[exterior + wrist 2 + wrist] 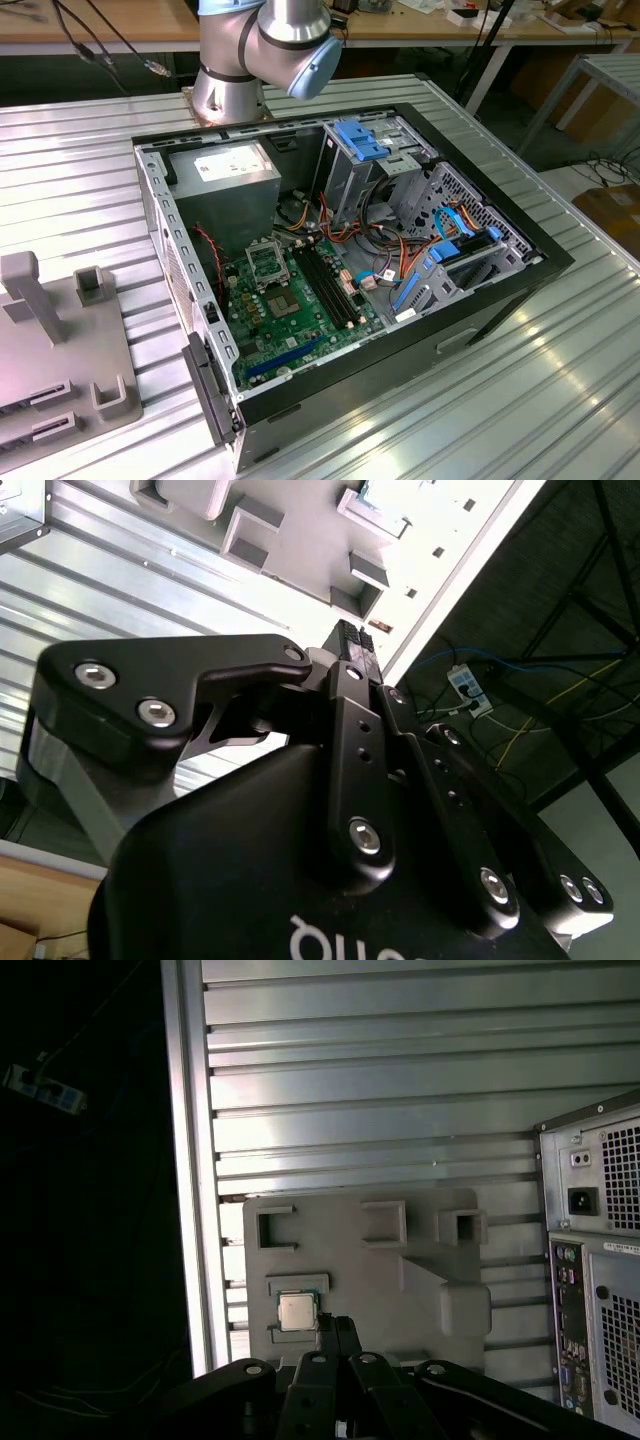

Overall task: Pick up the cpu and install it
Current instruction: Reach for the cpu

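In the first wrist view the cpu (293,1311), a small pale silver square, lies flat in a recess of a grey fixture plate (400,1280) on the ribbed metal table. My gripper (336,1328) hangs well above the plate, its black fingers drawn together and shut on nothing, with the tips showing just beside the cpu. The second wrist view shows the same gripper (355,645) from behind, over the plate (290,520). In the exterior view the metal-framed square socket (267,262) sits on the green board (300,315) inside the open computer case.
The computer case (520,262) lies on its side mid-table, with drive cages, blue brackets and cables inside. Its rear panel (600,1260) stands next to the fixture plate. The fixture plate (60,380) is at the exterior view's left. The arm's base (228,90) stands behind the case.
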You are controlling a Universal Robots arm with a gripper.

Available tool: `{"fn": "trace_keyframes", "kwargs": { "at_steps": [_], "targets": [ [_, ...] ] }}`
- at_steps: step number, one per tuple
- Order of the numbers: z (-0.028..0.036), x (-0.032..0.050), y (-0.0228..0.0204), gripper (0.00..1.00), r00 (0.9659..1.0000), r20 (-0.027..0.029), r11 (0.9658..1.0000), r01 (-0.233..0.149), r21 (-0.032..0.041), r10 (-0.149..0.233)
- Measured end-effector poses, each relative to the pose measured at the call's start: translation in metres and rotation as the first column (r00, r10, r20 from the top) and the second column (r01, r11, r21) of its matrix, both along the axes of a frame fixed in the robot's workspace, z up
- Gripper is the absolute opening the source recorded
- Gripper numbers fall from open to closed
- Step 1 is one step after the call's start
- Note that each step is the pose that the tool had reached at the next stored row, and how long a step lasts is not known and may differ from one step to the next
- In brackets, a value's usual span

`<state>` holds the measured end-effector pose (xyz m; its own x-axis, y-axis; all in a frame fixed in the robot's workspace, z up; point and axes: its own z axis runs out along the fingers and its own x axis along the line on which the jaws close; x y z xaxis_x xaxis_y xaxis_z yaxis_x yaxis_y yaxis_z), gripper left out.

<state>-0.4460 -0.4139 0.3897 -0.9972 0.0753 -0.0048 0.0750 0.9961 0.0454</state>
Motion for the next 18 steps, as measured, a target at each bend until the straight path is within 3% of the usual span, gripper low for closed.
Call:
{"fn": "trace_keyframes", "kwargs": {
  "at_steps": [8,15,18],
  "targets": [
    [-0.0002,-0.0012,-0.001,0.11,1.0,0.0,1.0,0.0,0.0,0.0],
    [-0.0033,-0.006,-0.0134,0.11,1.0,-0.0019,1.0,0.0,0.0,0.0],
    [-0.0076,-0.0105,-0.014,0.11,1.0,-0.0032,1.0,0.009,-0.0001,-0.009]
  ]
}}
